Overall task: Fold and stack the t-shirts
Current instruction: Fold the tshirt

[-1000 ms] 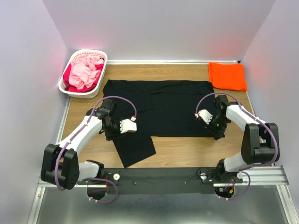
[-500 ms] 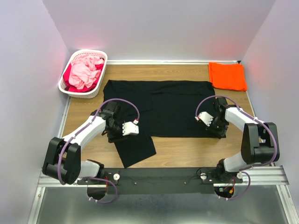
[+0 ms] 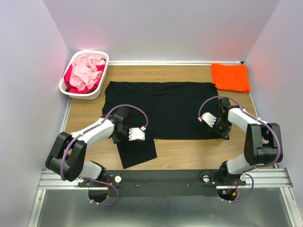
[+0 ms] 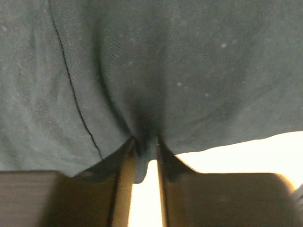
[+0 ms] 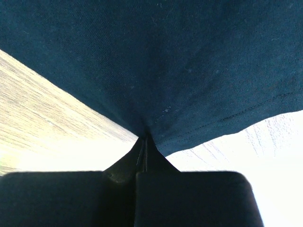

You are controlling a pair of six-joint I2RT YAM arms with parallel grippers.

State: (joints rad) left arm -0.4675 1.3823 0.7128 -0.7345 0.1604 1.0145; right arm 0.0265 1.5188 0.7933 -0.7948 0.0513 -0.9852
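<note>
The large black t-shirt (image 3: 165,106) lies spread flat across the middle of the table, with a flap hanging toward the near edge at the left. My left gripper (image 3: 127,135) is shut on the shirt's near left part. In the left wrist view, black cloth (image 4: 156,71) is pinched between the fingertips (image 4: 128,151). My right gripper (image 3: 221,130) is shut on the shirt's near right hem. In the right wrist view, the dark cloth (image 5: 156,61) is clamped in the closed jaws. The orange t-shirt (image 3: 230,77) lies folded at the back right corner.
A white lattice basket (image 3: 80,94) holding pink and red clothes stands at the back left. Bare wooden table (image 3: 189,151) shows along the near edge and the left side. Pale walls close in the table on three sides.
My left gripper has come down a little and closed on the shirt's left part. My right gripper has barely shifted.
</note>
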